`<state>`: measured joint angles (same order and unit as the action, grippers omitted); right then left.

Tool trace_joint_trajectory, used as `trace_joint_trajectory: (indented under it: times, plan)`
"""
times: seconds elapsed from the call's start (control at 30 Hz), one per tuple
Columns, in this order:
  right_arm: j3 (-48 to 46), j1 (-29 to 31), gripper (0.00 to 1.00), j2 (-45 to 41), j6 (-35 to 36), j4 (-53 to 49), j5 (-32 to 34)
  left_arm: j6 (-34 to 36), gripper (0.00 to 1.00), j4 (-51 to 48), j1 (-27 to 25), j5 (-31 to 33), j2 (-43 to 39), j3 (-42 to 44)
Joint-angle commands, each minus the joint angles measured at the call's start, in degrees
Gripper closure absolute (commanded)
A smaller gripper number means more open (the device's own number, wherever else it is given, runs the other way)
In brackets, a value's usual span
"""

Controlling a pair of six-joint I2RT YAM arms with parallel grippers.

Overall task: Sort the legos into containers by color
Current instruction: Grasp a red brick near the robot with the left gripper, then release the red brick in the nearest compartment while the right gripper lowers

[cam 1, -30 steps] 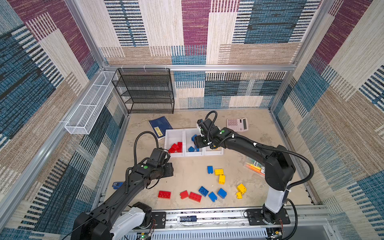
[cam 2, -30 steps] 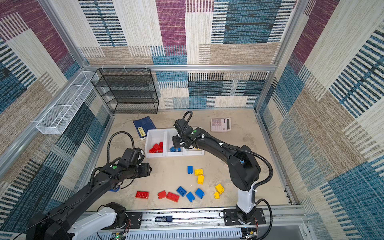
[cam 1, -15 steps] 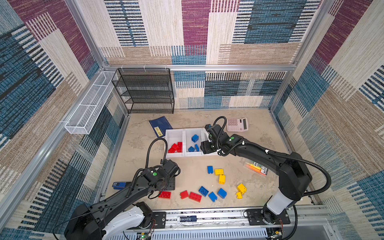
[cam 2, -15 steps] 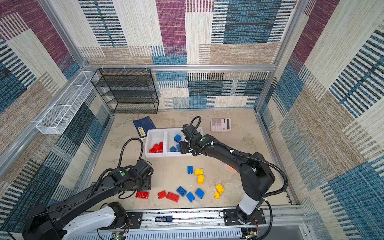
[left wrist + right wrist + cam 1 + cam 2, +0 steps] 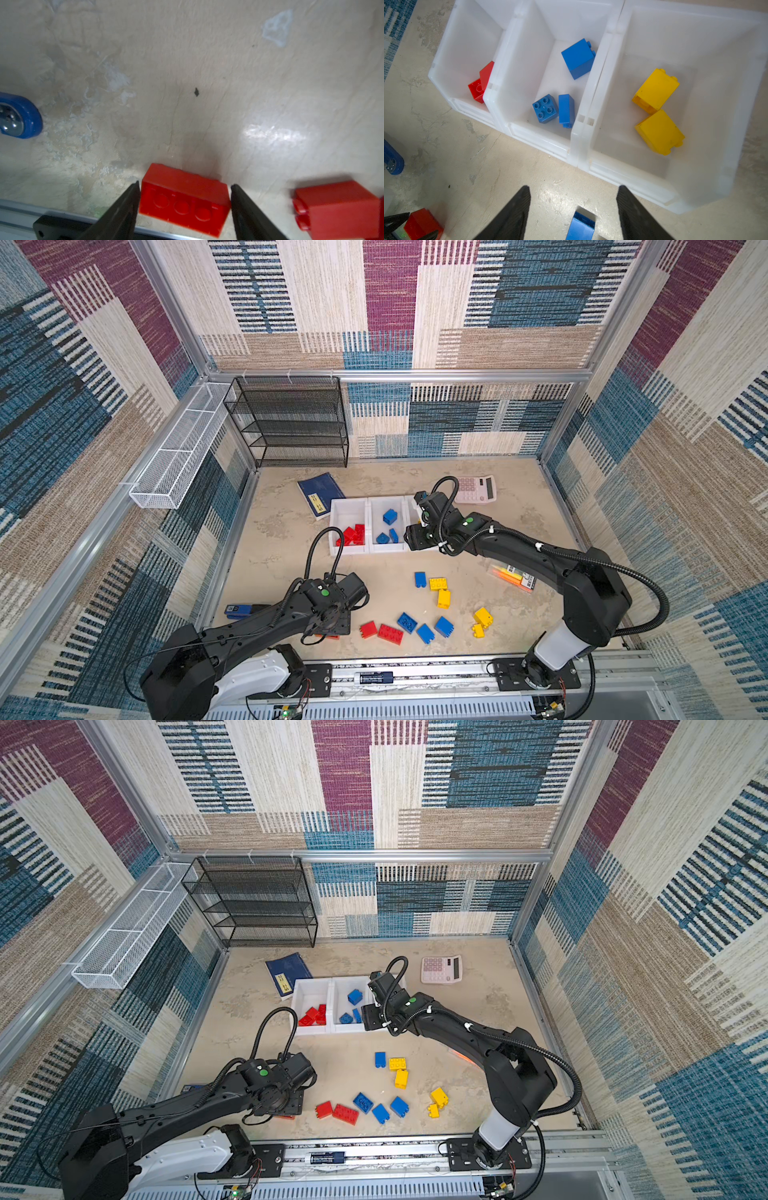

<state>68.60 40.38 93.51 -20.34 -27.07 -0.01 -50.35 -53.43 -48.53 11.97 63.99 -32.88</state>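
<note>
My left gripper (image 5: pixel 184 187) is open low over the table, its fingers straddling a red oblong lego (image 5: pixel 184 199) with a slight gap on each side. In both top views the wrist hides this lego. My right gripper (image 5: pixel 574 188) hangs open and empty just in front of the containers (image 5: pixel 542 143). The three white bins hold red legos (image 5: pixel 353 535), blue legos (image 5: pixel 578 58) and yellow legos (image 5: pixel 656 91) apart. Loose legos lie near the front: red (image 5: pixel 390 634), blue (image 5: pixel 425 633) and yellow (image 5: pixel 444 598).
A pink calculator (image 5: pixel 476 489) and a blue booklet (image 5: pixel 320 493) lie behind the bins. A marker pack (image 5: pixel 513 576) sits under the right arm. A blue stapler-like thing (image 5: pixel 239 610) lies front left. A black rack (image 5: pixel 291 423) and a wire basket (image 5: pixel 178 456) stand at the back left.
My left arm swung from beside the bins to the front and came down around the red lego, jaws widening. My right gripper drew back from the middle bin, where another blue lego now lies.
</note>
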Motion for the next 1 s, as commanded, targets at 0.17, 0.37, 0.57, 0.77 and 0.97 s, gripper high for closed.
trace_joint_trajectory:
  times: [0.17,0.37,0.57,0.77,0.97]
  plan:
    - [-0.39,-0.04,0.31,-0.64,-0.93,1.36,-0.45,0.04,0.32,1.82,-0.22,-1.47,1.01,0.94]
    - [-0.7,-0.06,0.31,-1.12,-1.41,1.05,-0.06,1.16,0.37,3.52,-0.24,-2.06,1.16,1.09]
    - [-0.85,-0.13,0.31,-2.16,-1.64,0.2,0.68,4.66,0.37,7.88,-0.16,-2.5,0.35,-2.69]
    - [-0.73,-0.12,0.32,-3.55,-1.78,-1.21,1.76,14.32,0.37,12.26,4.86,-2.48,6.37,-14.74]
    - [-1.77,-0.13,0.32,-5.49,-2.33,-2.61,2.62,25.41,0.37,16.9,17.02,-4.41,16.29,-27.31]
